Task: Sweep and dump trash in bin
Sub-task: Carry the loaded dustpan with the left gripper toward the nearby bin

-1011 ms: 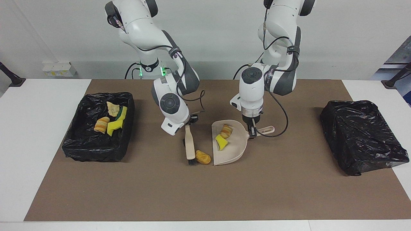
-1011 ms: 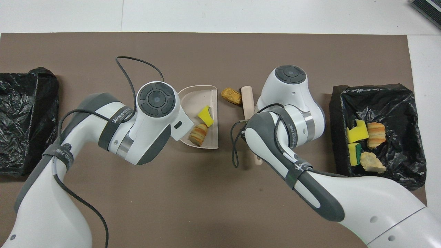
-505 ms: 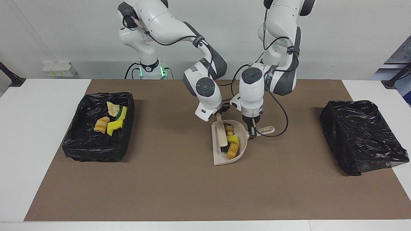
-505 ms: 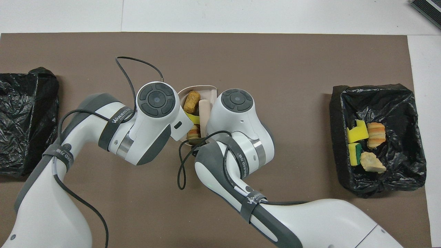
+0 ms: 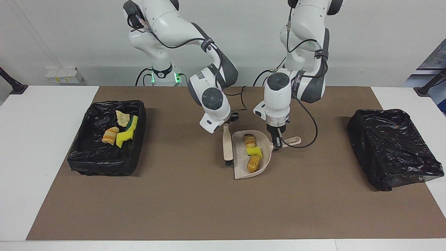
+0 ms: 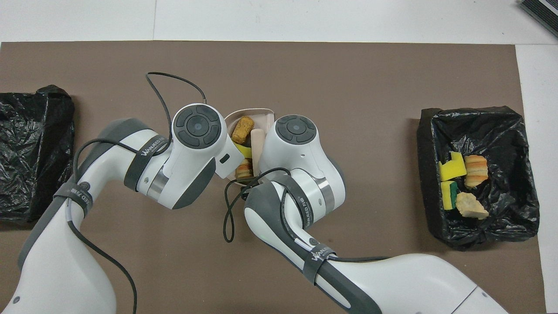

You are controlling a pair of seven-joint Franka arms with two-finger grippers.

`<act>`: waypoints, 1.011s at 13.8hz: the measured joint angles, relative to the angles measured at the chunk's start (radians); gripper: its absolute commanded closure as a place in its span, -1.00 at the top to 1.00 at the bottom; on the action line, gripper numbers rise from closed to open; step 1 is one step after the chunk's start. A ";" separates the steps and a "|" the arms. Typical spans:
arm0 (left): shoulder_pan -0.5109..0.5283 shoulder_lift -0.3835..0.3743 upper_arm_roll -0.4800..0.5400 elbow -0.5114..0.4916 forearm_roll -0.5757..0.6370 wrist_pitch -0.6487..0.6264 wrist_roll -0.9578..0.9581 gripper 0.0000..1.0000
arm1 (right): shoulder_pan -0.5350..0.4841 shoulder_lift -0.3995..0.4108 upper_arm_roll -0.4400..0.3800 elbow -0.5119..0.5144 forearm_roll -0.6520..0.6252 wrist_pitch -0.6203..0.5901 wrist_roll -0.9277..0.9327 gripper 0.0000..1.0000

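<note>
Brush now outside dustpan edge, both grippers clenched on their handles.

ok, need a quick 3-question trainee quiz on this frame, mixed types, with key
1. True or false: the open bin already holds scraps.
2. How many trash pieces lie in the dustpan? A) one B) three C) five
3. Fill in: the left tool is shut on the dustpan's ____, while the right tool is shut on the brush beside the pan's open edge.

Key: 1 true; 2 B; 3 handle
</note>
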 measured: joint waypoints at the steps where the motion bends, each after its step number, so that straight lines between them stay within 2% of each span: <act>1: 0.012 -0.024 0.001 -0.048 -0.002 0.045 0.000 -1.00 | -0.010 -0.022 0.000 0.001 0.000 -0.033 0.000 -1.00; 3: 0.034 -0.071 0.001 -0.123 -0.007 0.098 0.008 -1.00 | -0.009 -0.070 0.002 0.002 0.000 -0.085 0.000 -1.00; 7: 0.097 -0.197 0.005 -0.216 -0.104 0.085 0.173 -1.00 | 0.057 -0.127 0.010 -0.050 0.005 -0.102 0.003 -1.00; 11: 0.219 -0.339 0.009 -0.255 -0.167 -0.060 0.397 -1.00 | 0.163 -0.143 0.014 -0.085 0.067 -0.088 0.120 -1.00; 14: 0.340 -0.417 0.022 -0.253 -0.186 -0.162 0.558 -1.00 | 0.246 -0.131 0.014 -0.091 0.085 -0.053 0.190 -1.00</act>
